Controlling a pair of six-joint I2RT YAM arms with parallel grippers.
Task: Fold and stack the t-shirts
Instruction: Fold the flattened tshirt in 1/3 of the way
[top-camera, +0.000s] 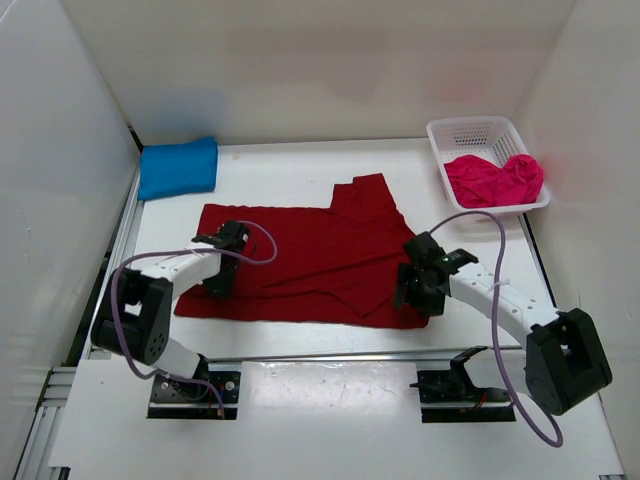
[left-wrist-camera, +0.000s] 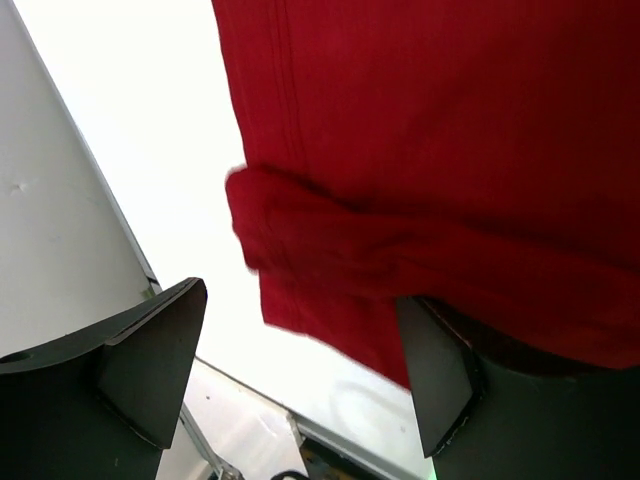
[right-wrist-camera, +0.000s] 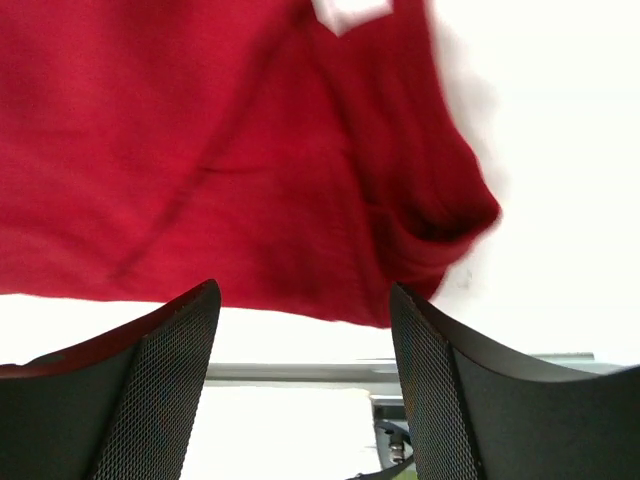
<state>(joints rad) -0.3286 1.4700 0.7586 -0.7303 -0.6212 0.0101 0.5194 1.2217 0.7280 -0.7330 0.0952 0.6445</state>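
**On the table, a red shirt lies half folded under two open grippers**

At the middle of the white table (top-camera: 300, 170) we see the dark red t-shirt (top-camera: 310, 260) spread flat, its near part doubled over so that a slanted fold edge crosses it, and one sleeve pointing toward the far wall. The left gripper (top-camera: 226, 262) sits over the shirt's left edge. From its wrist camera we see the left gripper (left-wrist-camera: 300, 298) with its fingers (left-wrist-camera: 150, 370) standing wide apart and a bunched lip of red cloth lying beyond them, not pinched. The right gripper (top-camera: 420, 278) sits over the shirt's near right corner. In its own view the right gripper (right-wrist-camera: 302, 290) also has its fingers (right-wrist-camera: 160, 390) parted, with a rumpled corner of the shirt ahead of them and nothing clamped.

At the far left corner we find the bright blue t-shirt (top-camera: 178, 167), folded into a compact bundle. At the far right, the pink-magenta t-shirt (top-camera: 495, 180) lies crumpled in the white mesh basket (top-camera: 470, 128).
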